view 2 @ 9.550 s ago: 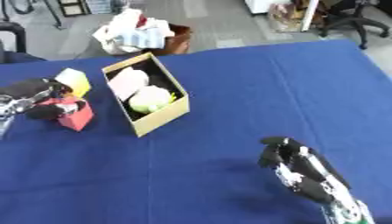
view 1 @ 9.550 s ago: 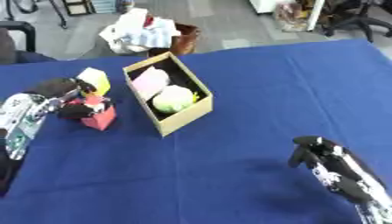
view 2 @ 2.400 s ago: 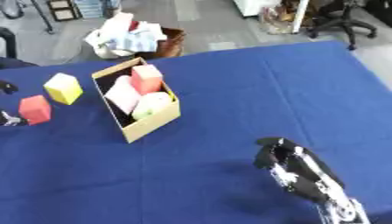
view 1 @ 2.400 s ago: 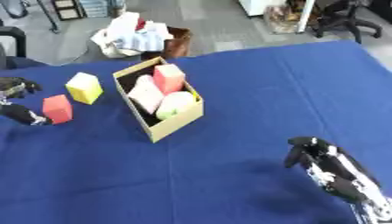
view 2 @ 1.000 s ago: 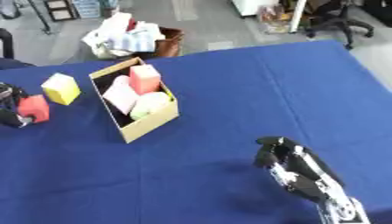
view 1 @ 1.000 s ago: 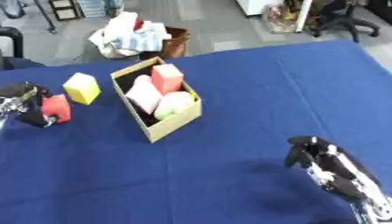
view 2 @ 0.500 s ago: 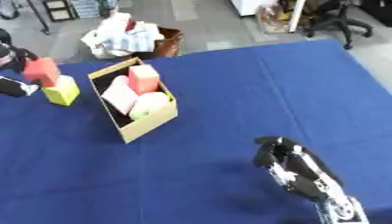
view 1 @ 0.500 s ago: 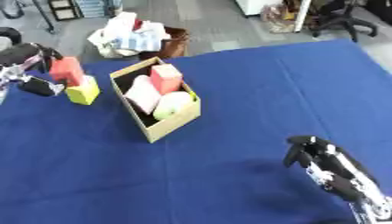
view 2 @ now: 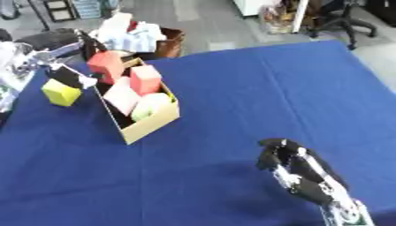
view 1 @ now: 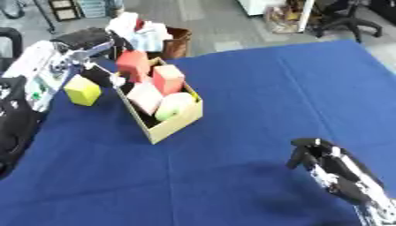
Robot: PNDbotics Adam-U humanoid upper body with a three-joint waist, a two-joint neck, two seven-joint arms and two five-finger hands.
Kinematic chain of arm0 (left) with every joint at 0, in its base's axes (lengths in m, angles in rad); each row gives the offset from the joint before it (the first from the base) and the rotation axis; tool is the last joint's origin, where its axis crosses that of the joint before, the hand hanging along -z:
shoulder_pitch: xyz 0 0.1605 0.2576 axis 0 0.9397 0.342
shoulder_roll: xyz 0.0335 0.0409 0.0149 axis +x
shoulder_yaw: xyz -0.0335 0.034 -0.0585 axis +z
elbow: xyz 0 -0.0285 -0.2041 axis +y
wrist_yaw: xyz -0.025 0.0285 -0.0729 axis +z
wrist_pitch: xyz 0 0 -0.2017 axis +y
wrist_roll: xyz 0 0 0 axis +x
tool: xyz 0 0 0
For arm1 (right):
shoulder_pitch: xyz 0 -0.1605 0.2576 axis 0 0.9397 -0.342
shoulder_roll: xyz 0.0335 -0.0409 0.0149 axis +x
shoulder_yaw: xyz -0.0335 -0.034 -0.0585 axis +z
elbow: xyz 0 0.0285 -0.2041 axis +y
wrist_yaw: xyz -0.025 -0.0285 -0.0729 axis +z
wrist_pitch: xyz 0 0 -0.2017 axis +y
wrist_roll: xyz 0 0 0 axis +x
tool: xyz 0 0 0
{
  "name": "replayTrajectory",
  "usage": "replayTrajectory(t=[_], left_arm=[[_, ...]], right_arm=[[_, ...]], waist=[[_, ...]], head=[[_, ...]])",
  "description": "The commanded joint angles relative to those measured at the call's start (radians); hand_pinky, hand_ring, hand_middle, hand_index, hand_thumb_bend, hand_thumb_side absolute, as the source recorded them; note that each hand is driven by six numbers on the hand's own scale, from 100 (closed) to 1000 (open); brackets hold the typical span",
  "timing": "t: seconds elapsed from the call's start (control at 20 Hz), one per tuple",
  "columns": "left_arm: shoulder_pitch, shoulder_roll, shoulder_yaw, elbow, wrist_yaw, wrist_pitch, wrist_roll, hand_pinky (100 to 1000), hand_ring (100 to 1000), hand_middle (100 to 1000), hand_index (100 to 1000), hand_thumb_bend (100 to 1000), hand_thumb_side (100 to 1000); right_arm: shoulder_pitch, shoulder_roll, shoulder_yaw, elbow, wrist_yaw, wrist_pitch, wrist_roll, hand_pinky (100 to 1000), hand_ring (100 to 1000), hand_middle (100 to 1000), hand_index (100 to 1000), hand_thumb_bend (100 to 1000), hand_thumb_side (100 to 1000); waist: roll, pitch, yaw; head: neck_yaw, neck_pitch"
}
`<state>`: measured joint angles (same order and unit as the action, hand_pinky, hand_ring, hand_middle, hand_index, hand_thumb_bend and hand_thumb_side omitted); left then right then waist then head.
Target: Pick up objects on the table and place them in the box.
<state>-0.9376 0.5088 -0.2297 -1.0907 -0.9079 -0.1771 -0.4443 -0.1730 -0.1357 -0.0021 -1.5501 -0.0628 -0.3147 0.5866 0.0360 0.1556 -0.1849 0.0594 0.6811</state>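
Observation:
My left hand [view 1: 89, 42] holds a red block [view 1: 132, 64] in the air over the far end of the open cardboard box [view 1: 176, 126], fingers curled round it. Inside the box stand another red block [view 1: 168, 79], a pink block [view 1: 145, 97] and a pale green round thing [view 1: 175, 106]. A yellow block [view 1: 82, 90] lies on the blue tablecloth [view 1: 255, 88] left of the box. My right hand [view 1: 325, 161] hangs low at the right, fingers curled, holding nothing.
A brown bin [view 1: 179, 39] with white cloth [view 1: 143, 31] in it stands on the floor behind the table's far edge. Office chairs [view 1: 348, 17] stand at the far right. My left arm [view 1: 19, 110] runs along the left edge.
My left hand has lifted the red block off the cloth and carried it right, from beside the yellow block to above the box's far end. The right hand has stayed put.

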Motion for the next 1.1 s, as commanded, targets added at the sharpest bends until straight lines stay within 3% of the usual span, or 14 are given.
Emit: replayTrajectory(t=[0.05, 0.25, 0.55, 0.7, 0.85, 1.0, 1.1], left_arm=[[-0.036, -0.013, 0.021, 0.054, -0.05, 0.03, 0.025, 757, 605, 556, 781, 100, 268], [-0.059, -0.054, 0.053, 0.16, -0.117, 0.073, 0.08, 759, 611, 574, 801, 100, 268], [-0.085, -0.11, 0.092, 0.278, -0.174, 0.072, 0.165, 759, 620, 610, 848, 100, 262], [-0.091, -0.116, 0.089, 0.292, -0.218, 0.08, 0.2, 790, 694, 715, 886, 261, 288], [-0.09, -0.11, 0.096, 0.296, -0.266, 0.091, 0.214, 811, 736, 775, 901, 345, 321], [-0.088, -0.096, 0.112, 0.299, -0.29, 0.104, 0.224, 835, 770, 829, 918, 382, 609], [-0.086, -0.083, 0.123, 0.296, -0.29, 0.112, 0.235, 844, 781, 846, 925, 403, 716]], right_arm=[[-0.008, -0.004, 0.001, -0.01, -0.001, 0.0, 0.003, 567, 577, 538, 780, 100, 426], [-0.009, -0.002, 0.002, -0.01, -0.002, -0.001, 0.004, 568, 577, 538, 780, 100, 427], [-0.013, 0.003, 0.007, -0.01, -0.004, -0.001, 0.008, 568, 577, 538, 780, 100, 428], [-0.015, 0.005, 0.006, -0.01, -0.005, -0.001, 0.008, 568, 577, 538, 780, 100, 427], [-0.016, 0.004, 0.004, -0.011, -0.005, 0.0, 0.007, 568, 577, 538, 781, 100, 428], [-0.015, 0.003, 0.004, -0.011, -0.004, 0.0, 0.007, 568, 577, 538, 781, 100, 429], [-0.014, 0.002, 0.003, -0.012, -0.004, 0.001, 0.007, 568, 577, 538, 781, 100, 429]], waist=[[-0.016, -0.015, -0.001], [-0.019, -0.013, -0.003], [-0.025, -0.007, -0.011], [-0.025, -0.006, -0.016], [-0.024, -0.005, -0.016], [-0.021, -0.006, -0.014], [-0.021, -0.006, -0.012]], head=[[0.0, -0.015], [0.004, -0.016], [0.015, -0.02], [0.018, -0.02], [0.017, -0.02], [0.014, -0.02], [0.011, -0.021]])
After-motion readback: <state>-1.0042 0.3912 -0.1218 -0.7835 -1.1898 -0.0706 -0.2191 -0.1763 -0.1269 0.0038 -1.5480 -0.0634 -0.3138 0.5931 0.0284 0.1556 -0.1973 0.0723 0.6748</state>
